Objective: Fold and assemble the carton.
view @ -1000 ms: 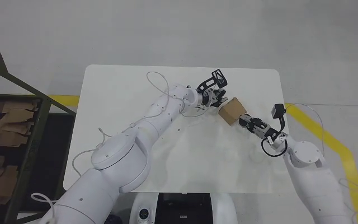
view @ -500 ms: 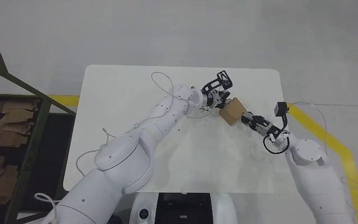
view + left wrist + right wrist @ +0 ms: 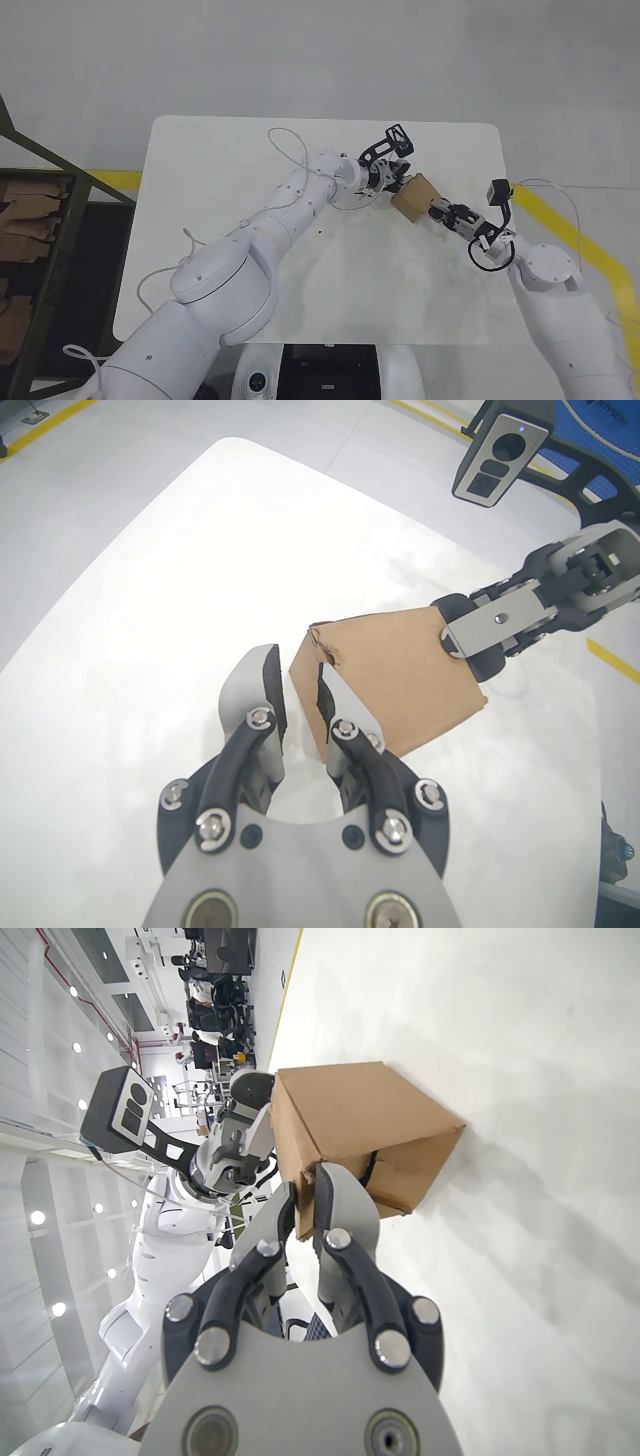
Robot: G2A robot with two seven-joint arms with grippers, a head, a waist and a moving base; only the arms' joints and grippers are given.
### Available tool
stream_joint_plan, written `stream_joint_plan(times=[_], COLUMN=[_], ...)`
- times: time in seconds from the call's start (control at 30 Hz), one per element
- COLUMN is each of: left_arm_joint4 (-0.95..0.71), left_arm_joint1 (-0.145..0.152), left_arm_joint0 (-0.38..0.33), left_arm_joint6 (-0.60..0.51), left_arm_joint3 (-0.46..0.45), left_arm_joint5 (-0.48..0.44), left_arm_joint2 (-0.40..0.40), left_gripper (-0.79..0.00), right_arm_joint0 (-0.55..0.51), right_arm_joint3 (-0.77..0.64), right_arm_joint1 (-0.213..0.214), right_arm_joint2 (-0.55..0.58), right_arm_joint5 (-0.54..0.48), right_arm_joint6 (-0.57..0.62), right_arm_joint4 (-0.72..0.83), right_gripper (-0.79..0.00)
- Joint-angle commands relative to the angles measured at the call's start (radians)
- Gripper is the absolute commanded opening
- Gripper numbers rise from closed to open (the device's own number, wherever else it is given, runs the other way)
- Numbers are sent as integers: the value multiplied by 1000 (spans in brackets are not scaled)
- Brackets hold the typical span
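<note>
A small brown carton (image 3: 415, 195) stands on the white table (image 3: 250, 200), right of centre. My left gripper (image 3: 397, 182) is at its left side. In the left wrist view the left gripper (image 3: 298, 680) is open, its fingers straddling a torn corner of the carton (image 3: 395, 680) with a thin gap at one pad. My right gripper (image 3: 437, 210) holds the carton's opposite side. In the right wrist view the right gripper (image 3: 305, 1203) is shut on a cardboard edge of the carton (image 3: 360, 1118), and the left gripper (image 3: 255, 1113) shows behind it.
The table's right edge (image 3: 503, 180) lies close to the right arm. A dark rack with flat cardboard (image 3: 30, 215) stands off the table to the left. Yellow floor tape (image 3: 570, 240) runs on the right. Bare tabletop spreads left and in front of the carton.
The left gripper has shifted slightly right, closer onto the carton's corner. The right arm has shifted a little, still holding the carton, which has barely moved.
</note>
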Motion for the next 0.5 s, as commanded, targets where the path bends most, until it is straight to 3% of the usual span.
stream_joint_plan(times=[0.0,0.23,0.47], left_arm_joint4=[3,4,20], left_arm_joint1=[5,31,68], left_arm_joint0=[-4,-19,-27], left_arm_joint6=[5,59,189], left_arm_joint3=[12,36,22], left_arm_joint5=[4,-4,-65], left_arm_joint2=[-3,-22,-37], left_gripper=[-566,-563,-560], right_arm_joint0=[-5,-47,-119], right_arm_joint3=[0,-26,-82], right_arm_joint1=[0,5,12], right_arm_joint2=[3,38,99], right_arm_joint5=[-6,-41,-85], right_arm_joint6=[3,-13,-47], right_arm_joint4=[3,14,34], right_gripper=[-714,-702,-693])
